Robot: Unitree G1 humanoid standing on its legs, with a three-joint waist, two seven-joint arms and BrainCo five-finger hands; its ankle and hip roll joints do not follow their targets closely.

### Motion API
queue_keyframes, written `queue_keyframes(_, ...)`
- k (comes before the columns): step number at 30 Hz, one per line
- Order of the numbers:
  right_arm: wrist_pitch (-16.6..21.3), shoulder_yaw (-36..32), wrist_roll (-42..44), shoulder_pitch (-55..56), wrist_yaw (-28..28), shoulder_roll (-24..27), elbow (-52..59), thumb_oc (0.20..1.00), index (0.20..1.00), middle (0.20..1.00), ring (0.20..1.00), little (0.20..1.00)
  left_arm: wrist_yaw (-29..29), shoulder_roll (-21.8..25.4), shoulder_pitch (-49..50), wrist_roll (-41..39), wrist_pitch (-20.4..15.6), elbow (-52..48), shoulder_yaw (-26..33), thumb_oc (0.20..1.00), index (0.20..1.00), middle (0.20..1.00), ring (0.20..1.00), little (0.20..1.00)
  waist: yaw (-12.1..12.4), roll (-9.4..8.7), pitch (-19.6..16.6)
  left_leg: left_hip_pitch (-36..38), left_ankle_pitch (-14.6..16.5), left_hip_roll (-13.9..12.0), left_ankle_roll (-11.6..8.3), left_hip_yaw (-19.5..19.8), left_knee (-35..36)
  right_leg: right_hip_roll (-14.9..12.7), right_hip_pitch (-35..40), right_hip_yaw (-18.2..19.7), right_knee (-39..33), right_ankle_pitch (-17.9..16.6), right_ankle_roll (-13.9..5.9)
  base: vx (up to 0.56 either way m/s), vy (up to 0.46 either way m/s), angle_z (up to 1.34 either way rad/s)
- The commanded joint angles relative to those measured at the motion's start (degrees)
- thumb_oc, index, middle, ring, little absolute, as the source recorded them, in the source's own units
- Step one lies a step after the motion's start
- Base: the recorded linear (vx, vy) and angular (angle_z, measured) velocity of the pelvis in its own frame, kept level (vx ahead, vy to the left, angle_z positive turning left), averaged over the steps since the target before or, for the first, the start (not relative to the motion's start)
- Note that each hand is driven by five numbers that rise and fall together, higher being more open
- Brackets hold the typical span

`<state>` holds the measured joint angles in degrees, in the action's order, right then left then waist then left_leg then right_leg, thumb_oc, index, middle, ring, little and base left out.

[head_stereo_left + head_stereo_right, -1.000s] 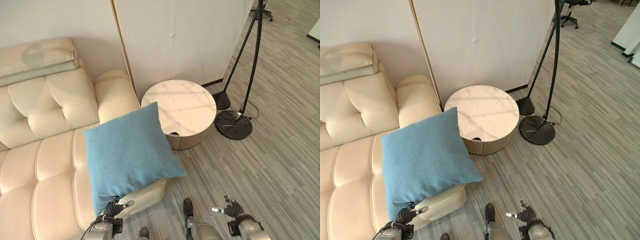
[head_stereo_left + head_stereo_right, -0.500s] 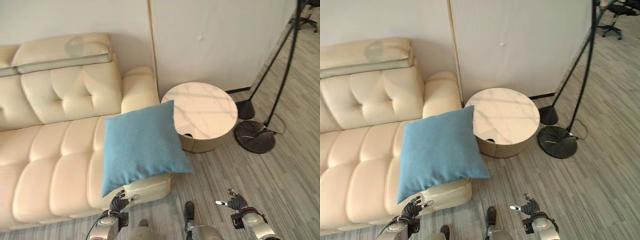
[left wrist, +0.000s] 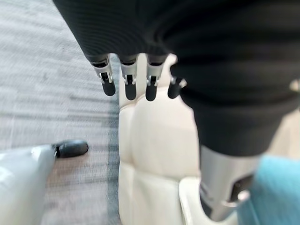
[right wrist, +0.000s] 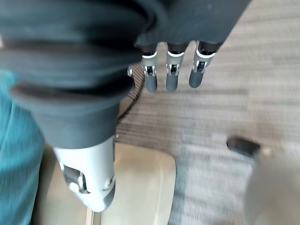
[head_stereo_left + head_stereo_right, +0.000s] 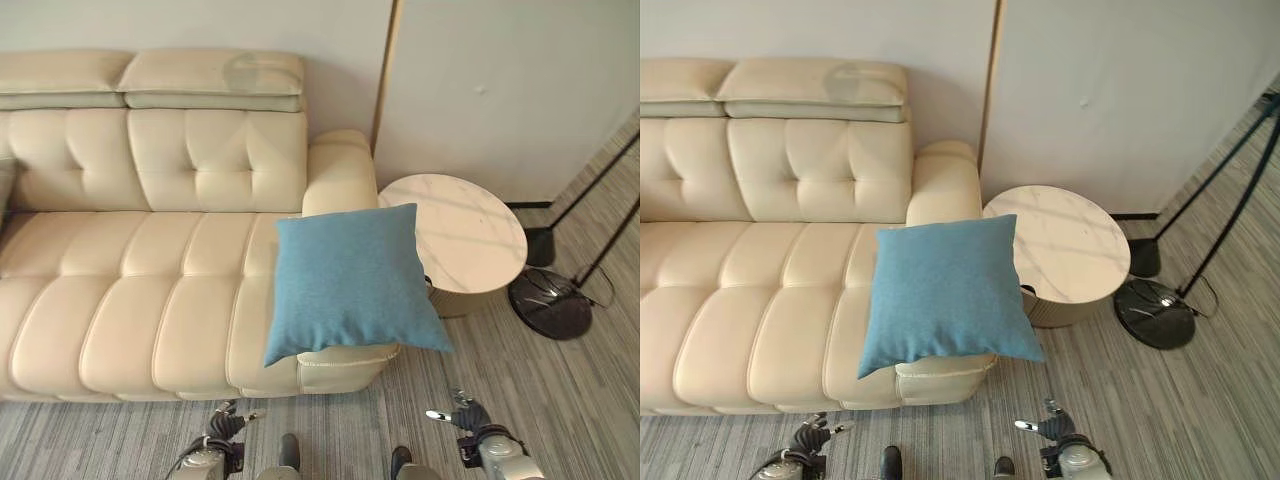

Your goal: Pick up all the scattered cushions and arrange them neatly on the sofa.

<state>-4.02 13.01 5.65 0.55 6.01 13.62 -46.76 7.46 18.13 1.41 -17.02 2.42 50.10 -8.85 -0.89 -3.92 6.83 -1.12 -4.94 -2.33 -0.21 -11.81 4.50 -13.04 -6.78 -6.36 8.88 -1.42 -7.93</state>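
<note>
A blue cushion [image 5: 350,280] lies in the middle of the left eye view, resting on the right end of a cream sofa [image 5: 130,290]. It lies across the sofa's rounded armrest [image 5: 338,180], tilted a little, with its lower right corner hanging out past the armrest's right side and over the grey striped floor [image 5: 560,400]. Its upper right corner reaches toward a round marble-topped side table [image 5: 465,235], which stands just beside the armrest in the right half of the frame. Right of the table, a lamp base [image 5: 550,300] sits on the floor with thin dark poles rising to the right edge. A pale wall panel [image 5: 500,90] fills the upper right, behind the table.

The left hand [image 5: 225,428] shows at the bottom edge, left of centre, low in front of the sofa. In its wrist view the fingers [image 3: 127,86] hang straight and relaxed, holding nothing, with the sofa's front edge and a patch of the cushion past them.

The right hand [image 5: 468,415] shows at the bottom edge, right of centre, above the floor. Its fingers [image 4: 169,77] are likewise loose and extended, empty, with the cushion's blue fabric to one side.
</note>
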Motion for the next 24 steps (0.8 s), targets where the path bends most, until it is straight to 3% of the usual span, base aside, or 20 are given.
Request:
queue_keyframes(1, 1.01, 1.01, 0.31, -1.76, 0.58, 2.32, 0.88, 1.000, 1.000, 1.000, 1.000, 1.000, 0.20, 0.19, -2.13, 1.19, -1.81, 0.14, 1.07, 1.000, 1.000, 1.000, 1.000, 1.000, -1.39, 1.11, 1.25, -0.78, 3.77, -1.86, -1.50, 2.51, 0.13, 5.90, 0.73, 0.64, -0.76, 4.90, 0.56, 0.04, 0.030, -0.41)
queue_keyframes(4, 1.19, 0.63, 0.72, -1.48, 1.19, 2.81, -0.49, 1.000, 1.000, 1.000, 1.000, 1.000, 0.64, 0.52, -2.63, 0.97, -2.30, 1.17, 1.92, 1.000, 1.000, 1.000, 1.000, 1.000, -2.05, 0.67, 1.50, 0.64, 4.31, -0.57, -1.50, 3.01, 0.01, 6.81, 2.36, 1.43, -8.34, 3.27, 0.62, 0.10, 0.025, -0.15)
queue_keyframes(10, 1.09, -1.01, 0.16, -1.91, 3.10, 4.45, -1.31, 1.000, 1.000, 1.000, 1.000, 1.000, 2.51, 1.11, -2.55, -1.83, -2.63, 1.75, 5.44, 1.000, 1.000, 1.000, 1.000, 1.000, -1.76, 0.52, -0.12, 2.20, 4.70, -1.01, -2.07, 3.51, 0.50, 6.92, 6.37, 0.03, -11.24, 3.39, 0.92, 0.10, -0.049, 0.05)
queue_keyframes(14, 0.11, -2.24, -1.30, -4.62, 3.30, 10.46, 3.12, 1.000, 1.000, 1.000, 1.000, 1.000, 4.06, 6.06, -5.66, -4.17, -3.28, 1.41, 9.14, 1.000, 1.000, 1.000, 1.000, 1.000, -1.47, 0.02, -0.95, 2.97, 5.18, -1.25, -2.54, 3.96, 0.50, 6.70, 8.31, -0.74, -12.62, 3.42, 0.75, 0.08, -0.054, 0.09)
queue_keyframes(16, -0.84, -2.16, -1.14, -9.70, 3.25, 15.93, 6.63, 1.000, 1.000, 1.000, 1.000, 1.000, 5.07, 11.01, -9.79, -7.74, -4.11, 1.32, 11.22, 1.000, 1.000, 1.000, 1.000, 1.000, -1.52, 0.00, -1.29, 3.00, 5.34, -1.36, -2.86, 3.81, 0.50, 6.46, 8.63, -0.82, -12.94, 3.39, 0.47, 0.07, -0.028, 0.15)
queue_keyframes(19, -2.21, 1.70, -0.17, -17.09, 2.93, 17.21, 5.04, 1.000, 1.000, 1.000, 1.000, 1.000, 3.71, 14.08, -15.81, -11.01, -3.23, 6.42, 8.84, 1.000, 1.000, 1.000, 1.000, 1.000, -1.48, 0.38, -1.34, 2.71, 5.38, -1.36, -3.22, 3.85, 0.50, 6.46, 8.24, -0.92, -13.16, 3.23, 0.30, 0.06, 0.010, 0.03)
queue_keyframes(24, -2.93, 4.35, 1.01, -21.64, 3.04, 14.68, 0.79, 1.000, 1.000, 1.000, 1.000, 1.000, 2.41, 13.85, -19.53, -11.52, -2.54, 8.53, 5.34, 1.000, 1.000, 1.000, 1.000, 1.000, -1.51, 0.68, -0.92, 1.37, 5.05, -1.36, -3.27, 3.93, 0.50, 6.48, 6.86, -0.84, -13.01, 3.07, 0.29, -0.01, 0.003, 0.01)
